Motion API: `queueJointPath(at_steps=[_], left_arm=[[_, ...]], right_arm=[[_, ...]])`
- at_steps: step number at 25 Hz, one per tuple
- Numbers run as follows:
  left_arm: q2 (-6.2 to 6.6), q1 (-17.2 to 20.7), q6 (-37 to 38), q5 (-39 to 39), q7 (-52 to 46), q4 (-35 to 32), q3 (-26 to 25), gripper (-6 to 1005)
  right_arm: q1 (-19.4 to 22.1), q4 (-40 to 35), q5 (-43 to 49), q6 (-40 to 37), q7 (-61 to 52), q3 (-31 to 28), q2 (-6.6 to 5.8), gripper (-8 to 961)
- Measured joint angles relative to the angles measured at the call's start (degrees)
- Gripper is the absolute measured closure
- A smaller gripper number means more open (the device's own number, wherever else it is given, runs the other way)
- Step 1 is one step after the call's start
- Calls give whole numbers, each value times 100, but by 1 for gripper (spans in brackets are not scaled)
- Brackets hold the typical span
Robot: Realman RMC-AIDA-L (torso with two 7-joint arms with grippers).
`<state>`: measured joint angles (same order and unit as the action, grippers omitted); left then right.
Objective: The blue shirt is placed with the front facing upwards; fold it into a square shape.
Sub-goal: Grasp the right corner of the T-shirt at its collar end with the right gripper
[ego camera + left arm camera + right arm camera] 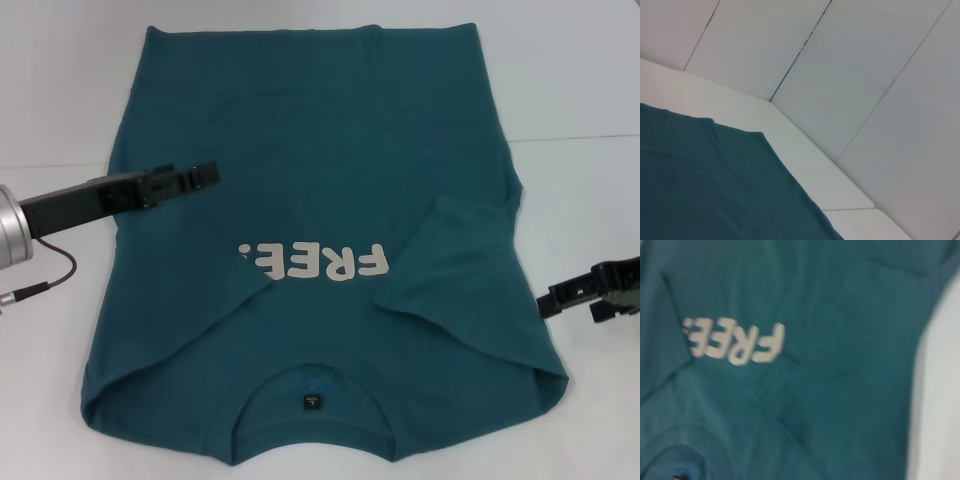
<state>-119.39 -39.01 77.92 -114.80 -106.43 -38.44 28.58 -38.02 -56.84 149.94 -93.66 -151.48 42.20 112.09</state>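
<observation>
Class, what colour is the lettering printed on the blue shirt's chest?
White: the "FREE!" lettering on the blue shirt shows best in the head view.

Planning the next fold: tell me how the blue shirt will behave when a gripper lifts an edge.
The blue shirt looks floppy: both sleeves are folded in and lie flat, so a lifted edge will probably drape. Soft creases near the collar suggest thin, light cloth. It may drag across the smooth white table.
</observation>
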Motion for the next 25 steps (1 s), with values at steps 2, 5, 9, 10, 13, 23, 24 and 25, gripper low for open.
queueJointPath(at_steps=[2, 5, 9, 10, 13, 23, 24, 25], left_arm=[[-12, 4, 1, 46, -10, 5, -2, 63], [-24, 10, -6, 79, -30, 13, -3, 62], [-48, 43, -14, 120, -33, 19, 0, 62], [-51, 49, -23, 120, -34, 19, -1, 62], [-52, 61, -39, 121, -35, 20, -2, 62], [-61, 75, -53, 168, -36, 26, -2, 63], [-63, 76, -56, 190, -35, 39, -2, 63], [-65, 77, -58, 204, -33, 55, -1, 62]], right_arm=[[-70, 149, 132, 17, -65, 4, 7, 83], [-189, 423, 294, 35, -124, 8, 37, 86], [-325, 712, 463, 83, -182, 9, 64, 91], [-341, 738, 484, 89, -198, 17, 66, 92], [-359, 755, 507, 90, -262, 70, 74, 95], [-344, 1021, 621, 194, -294, 148, 76, 105], [-346, 1043, 638, 207, -288, 151, 76, 106], [-348, 1062, 655, 219, -280, 153, 76, 107]])
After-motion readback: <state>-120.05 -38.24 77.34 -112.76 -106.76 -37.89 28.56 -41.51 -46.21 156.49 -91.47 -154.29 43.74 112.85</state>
